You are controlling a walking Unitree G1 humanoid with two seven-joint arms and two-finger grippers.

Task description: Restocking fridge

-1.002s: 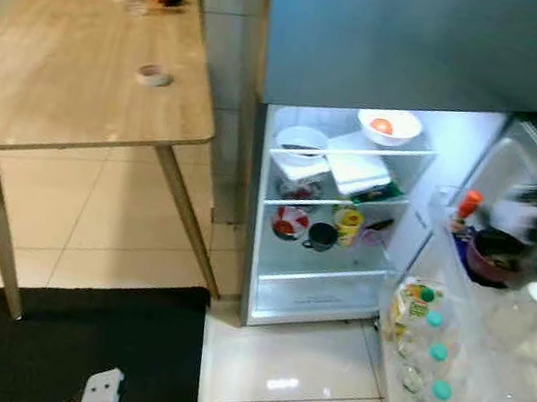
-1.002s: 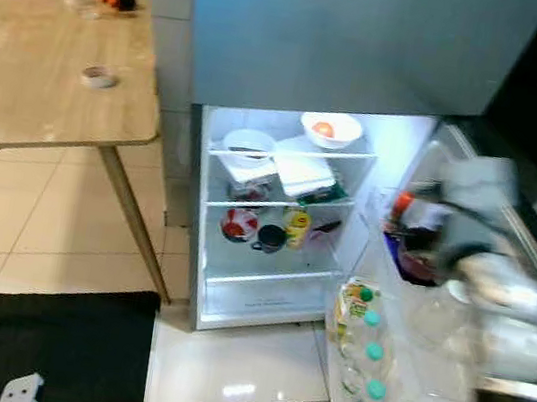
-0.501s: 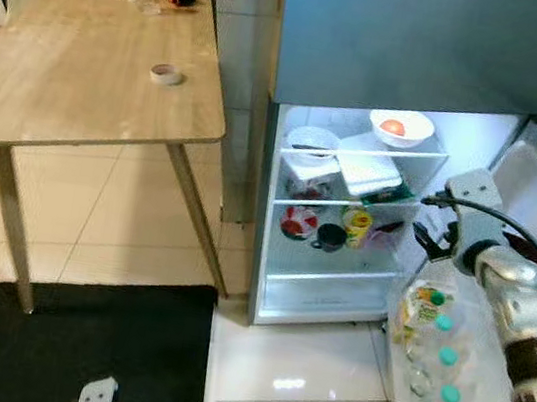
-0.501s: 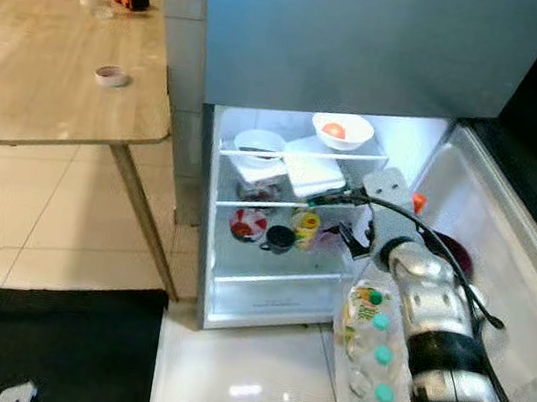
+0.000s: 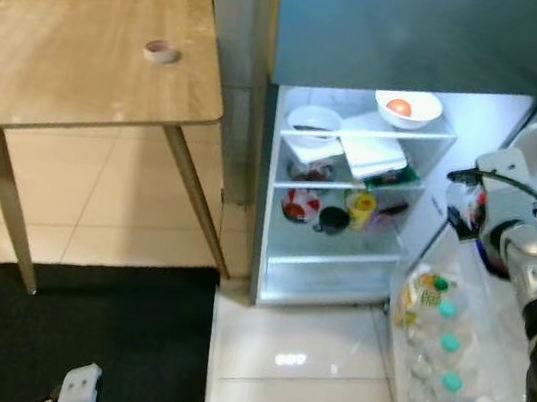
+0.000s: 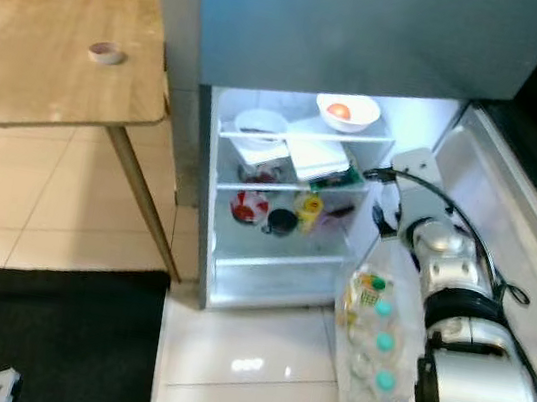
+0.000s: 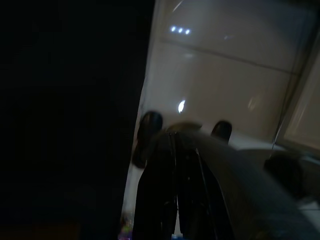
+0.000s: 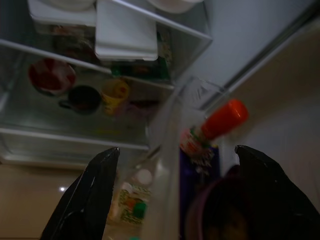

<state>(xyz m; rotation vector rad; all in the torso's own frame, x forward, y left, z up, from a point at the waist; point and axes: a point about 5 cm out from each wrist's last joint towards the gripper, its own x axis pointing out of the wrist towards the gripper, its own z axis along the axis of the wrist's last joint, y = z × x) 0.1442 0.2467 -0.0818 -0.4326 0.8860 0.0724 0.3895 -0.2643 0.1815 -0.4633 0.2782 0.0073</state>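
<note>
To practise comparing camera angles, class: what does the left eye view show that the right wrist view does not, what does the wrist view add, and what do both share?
Left eye view's extras: the wooden table with a tape roll on it, the black mat and the tiled floor.
Right wrist view's extras: the right hand with its black fingers spread open, close over an orange-capped bottle in the door rack.
Shared: the lit fridge shelves with the red bowl, black mug, yellow cup and white container.

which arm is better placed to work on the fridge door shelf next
Right. The right pincer is open and already at the door shelf, beside the orange-capped bottle. The left pincer hangs idle over the floor.
</note>
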